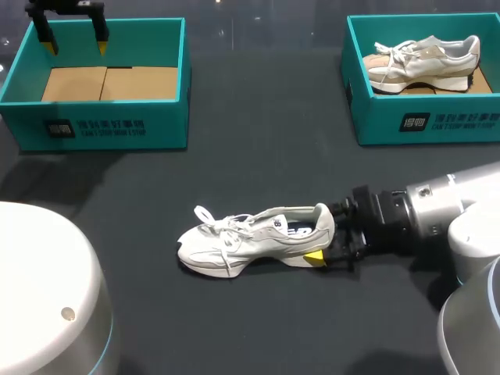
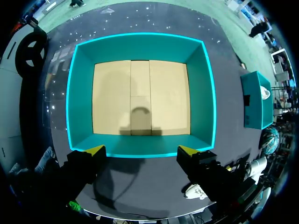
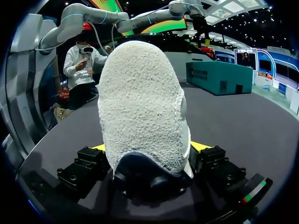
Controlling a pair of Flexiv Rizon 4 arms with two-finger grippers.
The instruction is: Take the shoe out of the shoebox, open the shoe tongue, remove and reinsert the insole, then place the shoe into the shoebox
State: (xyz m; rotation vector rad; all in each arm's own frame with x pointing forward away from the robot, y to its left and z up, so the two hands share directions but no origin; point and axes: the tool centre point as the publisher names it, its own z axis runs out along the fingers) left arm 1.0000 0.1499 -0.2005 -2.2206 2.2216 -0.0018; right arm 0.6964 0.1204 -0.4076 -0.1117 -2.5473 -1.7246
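Print: the left shoebox (image 1: pixel 94 129) and the other shoebox (image 1: pixel 426 121), both teal, each carried a black mark and a line of dark characters on the front wall. I did not transcribe these. A small dark emblem (image 1: pixel 278 225) showed on the side of the shoe (image 1: pixel 250 242).

The shoe lay on its sole on the dark table (image 1: pixel 258 156), outside both boxes, toe pointing away from my right gripper (image 1: pixel 326 244). That gripper was clamped on the shoe's heel, a yellow tip (image 1: pixel 315 256) pressed to each side.

Well beyond the shoe's toe end sat the left shoebox, its cardboard floor showing. My left gripper (image 1: pixel 74 35) hung above it, fingers (image 2: pixel 96 150) wide apart and clear of the walls.

Well beyond the shoe's heel end, the other shoebox held a second shoe (image 1: pixel 422 64).
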